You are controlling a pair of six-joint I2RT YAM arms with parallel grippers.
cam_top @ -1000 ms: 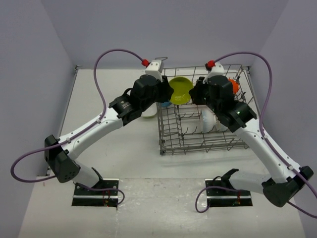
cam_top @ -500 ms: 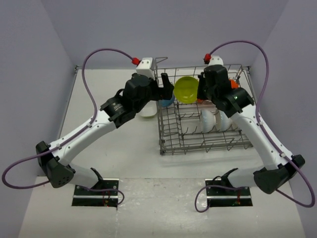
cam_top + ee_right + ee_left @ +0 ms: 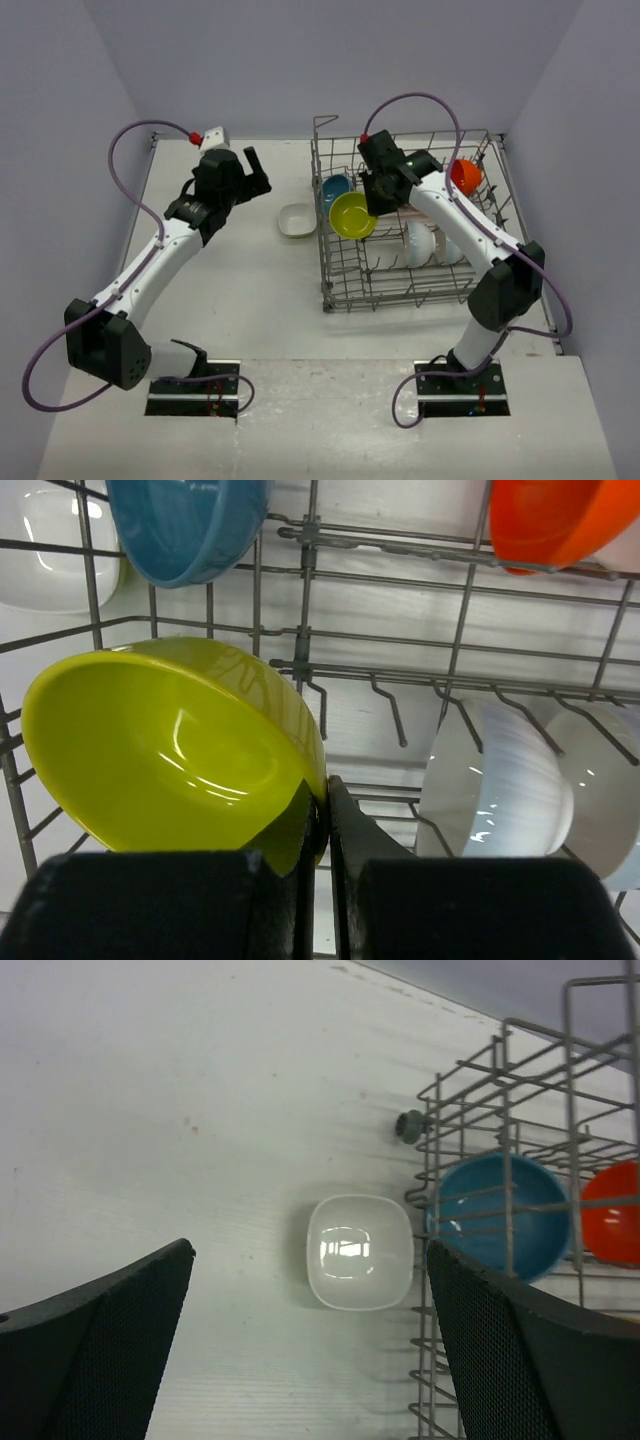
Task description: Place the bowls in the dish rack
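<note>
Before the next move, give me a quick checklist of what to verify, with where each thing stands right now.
1. Right pincer shut on the rim of the yellow-green bowl: ok.
2. Yellow-green bowl within the walls of the dish rack: ok.
3. Yellow-green bowl apart from the blue bowl and the white round bowls: ok.
4. Yellow-green bowl seated between tines: cannot tell.
5. Left pincer open, holding nothing: ok.
6. All bowls loaded: not ok, the white squarish bowl lies on the table beside the rack.
</note>
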